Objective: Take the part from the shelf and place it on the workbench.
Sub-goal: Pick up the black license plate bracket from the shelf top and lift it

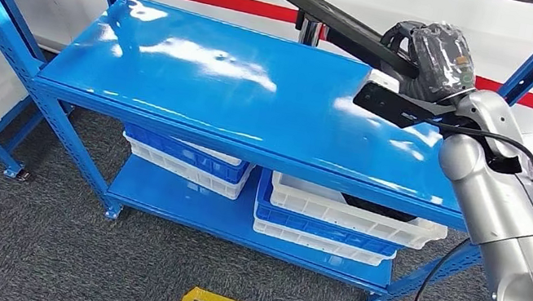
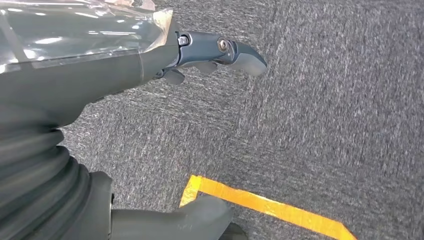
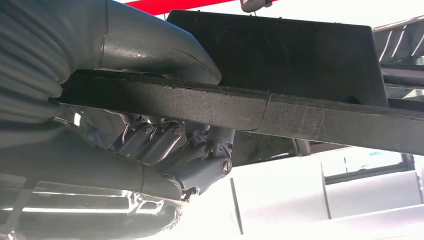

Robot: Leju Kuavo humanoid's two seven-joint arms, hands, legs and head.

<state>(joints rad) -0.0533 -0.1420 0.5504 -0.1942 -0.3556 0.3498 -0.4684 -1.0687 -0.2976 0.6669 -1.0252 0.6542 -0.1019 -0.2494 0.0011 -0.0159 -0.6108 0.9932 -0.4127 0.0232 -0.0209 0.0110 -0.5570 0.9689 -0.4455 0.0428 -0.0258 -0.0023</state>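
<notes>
The big blue steel shelf rack (image 1: 225, 85) is seen spread across the head view, its glossy top deck bare in the middle, with blue and white plastic crates (image 1: 334, 216) stacked on the lower tier. Above the deck's far right corner the long black flat trim part (image 1: 313, 8) is held up in the air, clear of the shelf surface, its pointed end reaching out to the left. It is gripped near its right end by the right hand (image 1: 436, 60). From the right wrist view the grip is confirmed: the thick grey thumb (image 3: 155, 47) is pressed on one face of the part (image 3: 300, 112) and the dark fingers (image 3: 170, 145) are curled against the other, so the edge is clamped between them.

The part is judged stiff and fairly light (it shows no sag along its length), but long, so leverage at the free end is to be expected. A hold nearer the middle would steady it. The textured edge looks grippy rather than slick.

The left hand (image 2: 215, 55) is seen hanging over the grey carpet (image 2: 325, 125) beside a yellow floor tape line (image 2: 260, 205), fingers apart, nothing held.
</notes>
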